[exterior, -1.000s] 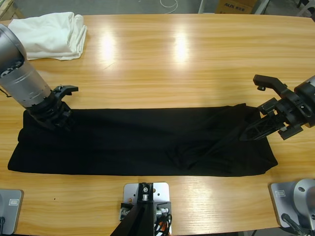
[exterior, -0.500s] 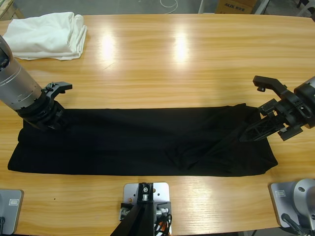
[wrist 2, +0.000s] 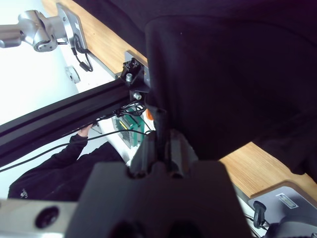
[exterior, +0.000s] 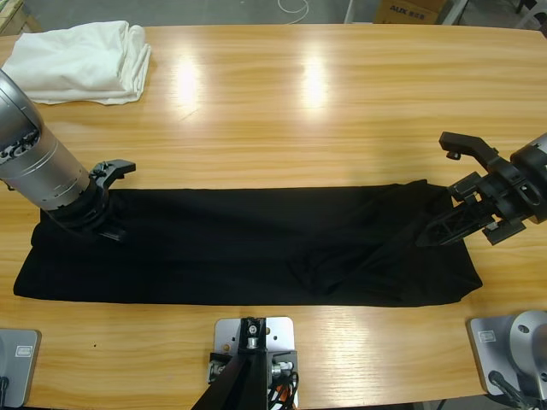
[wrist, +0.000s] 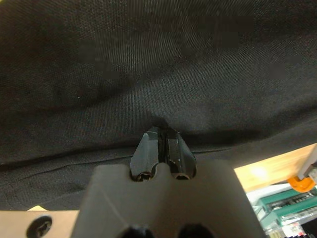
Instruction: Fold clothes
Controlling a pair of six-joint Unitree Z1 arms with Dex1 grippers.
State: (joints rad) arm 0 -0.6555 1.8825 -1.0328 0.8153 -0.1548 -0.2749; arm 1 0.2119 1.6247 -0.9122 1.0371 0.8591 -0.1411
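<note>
The black shirt (exterior: 256,248) lies as a long, flattened band across the near half of the table, with no collar or lettering showing. My left gripper (exterior: 109,226) is down on the shirt's upper left corner. In the left wrist view its jaws (wrist: 162,136) are pressed together with their tips resting on the black fabric (wrist: 148,64). My right gripper (exterior: 436,232) is at the shirt's right end and holds a raised fold, which pulls creases toward the middle. In the right wrist view the shut jaws (wrist 2: 161,119) have a ridge of the shirt (wrist 2: 237,74) rising from them.
A folded white cloth (exterior: 81,60) lies at the table's far left corner. Bare wooden table (exterior: 325,111) stretches behind the shirt. A cardboard box (exterior: 408,10) stands beyond the far edge. A person's dark sleeve (wrist 2: 59,168) shows in the right wrist view's background.
The left arm drew back to the left, then returned slightly right, its gripper staying at the shirt's upper left corner. The right gripper and its raised fold have not moved.
</note>
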